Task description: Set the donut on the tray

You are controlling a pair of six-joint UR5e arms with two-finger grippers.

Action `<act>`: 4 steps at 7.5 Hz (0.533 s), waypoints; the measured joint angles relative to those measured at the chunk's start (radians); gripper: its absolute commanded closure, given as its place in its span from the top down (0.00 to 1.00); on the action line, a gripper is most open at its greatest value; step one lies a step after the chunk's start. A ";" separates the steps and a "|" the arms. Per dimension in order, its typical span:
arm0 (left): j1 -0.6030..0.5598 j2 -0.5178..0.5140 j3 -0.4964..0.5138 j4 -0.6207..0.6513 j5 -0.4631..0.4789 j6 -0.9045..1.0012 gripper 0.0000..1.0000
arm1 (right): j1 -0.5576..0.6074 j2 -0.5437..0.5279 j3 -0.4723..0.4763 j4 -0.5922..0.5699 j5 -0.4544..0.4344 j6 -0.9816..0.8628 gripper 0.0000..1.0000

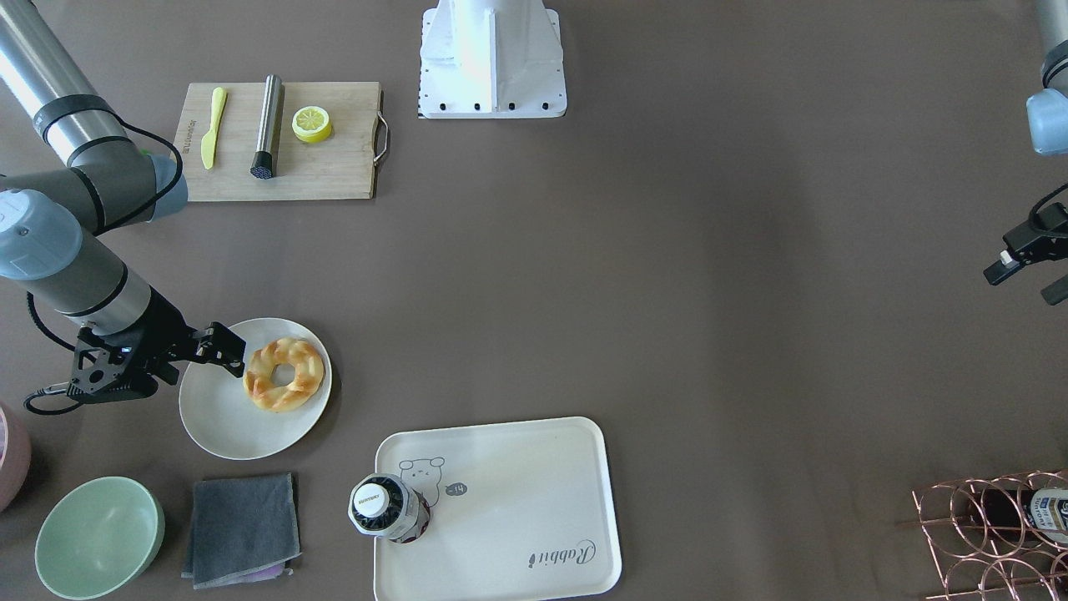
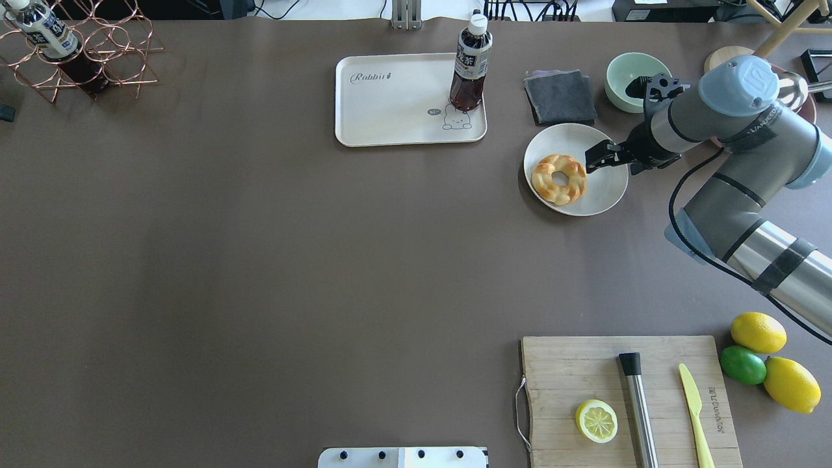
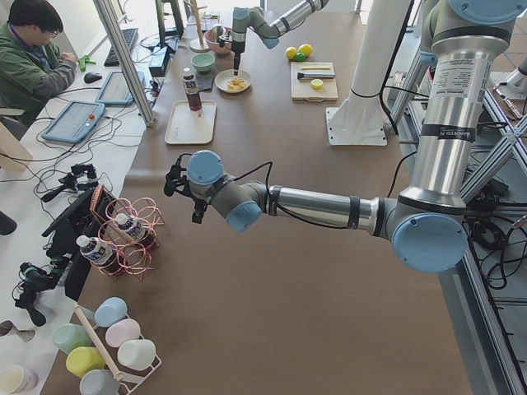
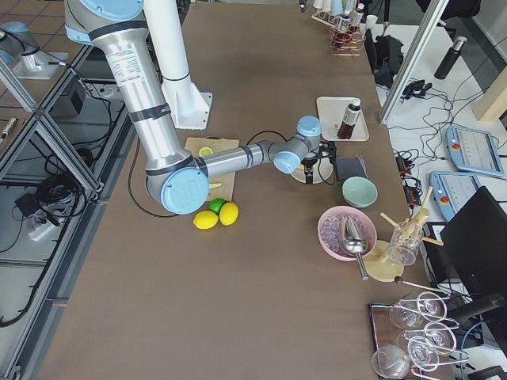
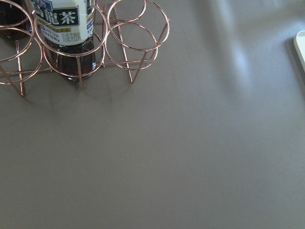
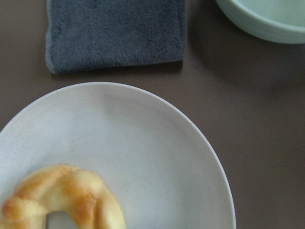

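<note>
The donut (image 1: 260, 380) is a golden-brown braided ring lying on a round off-white plate (image 1: 217, 417). It also shows in the overhead view (image 2: 543, 185) and at the bottom left of the right wrist view (image 6: 71, 191). My right gripper (image 1: 238, 352) hovers low over the plate, its open tips right beside the donut's edge (image 2: 590, 159). The cream tray (image 1: 517, 501) with bear drawing and "Rabbit" script lies apart from the plate (image 2: 390, 110); a tea bottle (image 1: 388, 507) stands on its corner. My left gripper (image 1: 1022, 284) is open and empty, far off near the wire rack.
A grey cloth (image 1: 242, 527) and a green bowl (image 1: 98, 536) lie beside the plate. A wooden cutting board (image 1: 334, 167) holds a lemon half, a metal cylinder and a yellow knife. A copper wire rack (image 1: 993, 534) holds bottles at the far corner.
</note>
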 measured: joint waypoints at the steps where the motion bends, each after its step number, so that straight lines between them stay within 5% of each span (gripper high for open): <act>1: 0.005 0.000 0.002 -0.015 0.002 -0.018 0.99 | -0.001 -0.001 -0.011 0.009 -0.011 0.022 0.80; 2: 0.019 -0.001 0.005 -0.036 0.005 -0.039 0.99 | -0.001 -0.016 -0.014 0.012 -0.018 0.031 0.68; 3: 0.028 -0.001 0.006 -0.058 0.006 -0.064 0.99 | -0.001 -0.030 -0.014 0.013 -0.025 0.034 0.15; 4: 0.033 -0.001 0.007 -0.076 0.006 -0.083 0.99 | -0.001 -0.042 -0.014 0.014 -0.032 0.037 0.00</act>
